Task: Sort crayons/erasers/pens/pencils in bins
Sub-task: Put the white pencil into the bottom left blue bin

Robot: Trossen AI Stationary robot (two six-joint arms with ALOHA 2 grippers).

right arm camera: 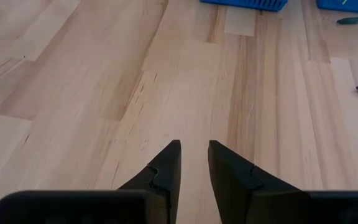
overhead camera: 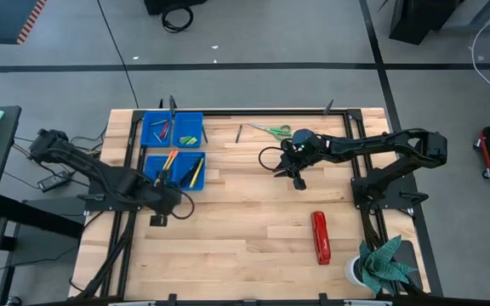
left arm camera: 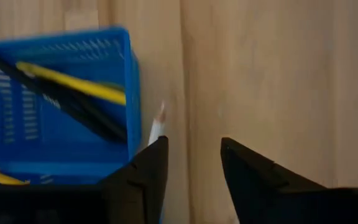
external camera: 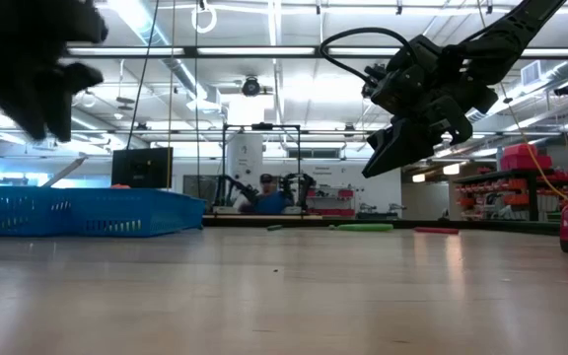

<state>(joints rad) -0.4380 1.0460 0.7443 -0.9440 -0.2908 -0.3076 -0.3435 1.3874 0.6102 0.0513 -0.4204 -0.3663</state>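
Jaws on my left gripper [overhead camera: 156, 218] stand parted with nothing between them, and from above I see it hovering low just beside the near end of the nearer of the two right-hand bins [overhead camera: 174, 169], which holds pencils [overhead camera: 170, 161] and a dark pen [overhead camera: 189, 172]; the farther bin [overhead camera: 173, 128] carries short crayons [overhead camera: 163, 127]. My right gripper [overhead camera: 297, 180] hangs over bare bench [overhead camera: 245, 238] near the middle, with green-handled scissors [overhead camera: 270, 129] beyond it and a red stapler [overhead camera: 320, 237] on my side of it. At bench height I see the right gripper [external camera: 388, 156] raised well clear of the wood, jaws pointing down, and the blue bins [external camera: 77, 212] off at the left. Through the left wrist camera I see its jaws spread over bare wood, a bin corner [left arm camera: 128, 93] just beside one finger [left arm camera: 148, 171], a yellow pencil [left arm camera: 73, 84] and a pen [left arm camera: 86, 109] lying inside. Through the right wrist camera the jaws stand slightly apart, empty, above plain planks.
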